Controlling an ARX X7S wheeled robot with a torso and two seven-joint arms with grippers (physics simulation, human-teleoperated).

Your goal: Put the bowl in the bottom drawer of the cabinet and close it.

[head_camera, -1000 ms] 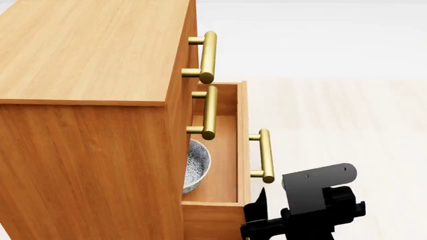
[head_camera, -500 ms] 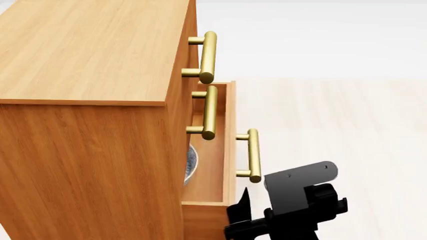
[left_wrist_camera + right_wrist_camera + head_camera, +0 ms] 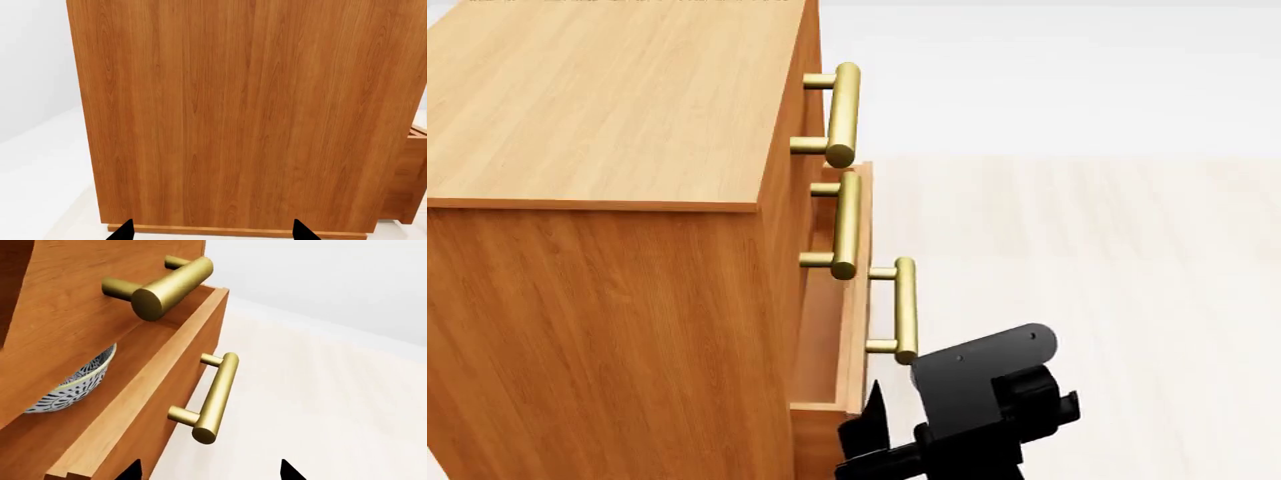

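Observation:
The orange-brown cabinet [image 3: 601, 250] fills the left of the head view. Its bottom drawer [image 3: 856, 300] stands out only a little, brass handle [image 3: 904, 308] facing right. In the right wrist view the speckled bowl [image 3: 70, 387] sits inside the bottom drawer [image 3: 167, 385], half under the drawer above; the head view hides it. My right gripper [image 3: 210, 472] is open and empty below the handle [image 3: 217, 397], one fingertip [image 3: 132, 471] against the drawer's front panel. It shows black at the bottom of the head view [image 3: 874, 440]. My left gripper [image 3: 212, 232] is open, facing the cabinet's side panel [image 3: 247, 115].
Two upper drawers with brass handles [image 3: 843, 112] [image 3: 847, 222] are closed above the bottom one. Pale wooden floor [image 3: 1094, 280] stretches to the right of the cabinet. A white wall [image 3: 333, 280] lies beyond.
The bottom drawer has slid in toward the cabinet, and my right gripper has moved left with it. The bowl, seen earlier in the head view, is now covered.

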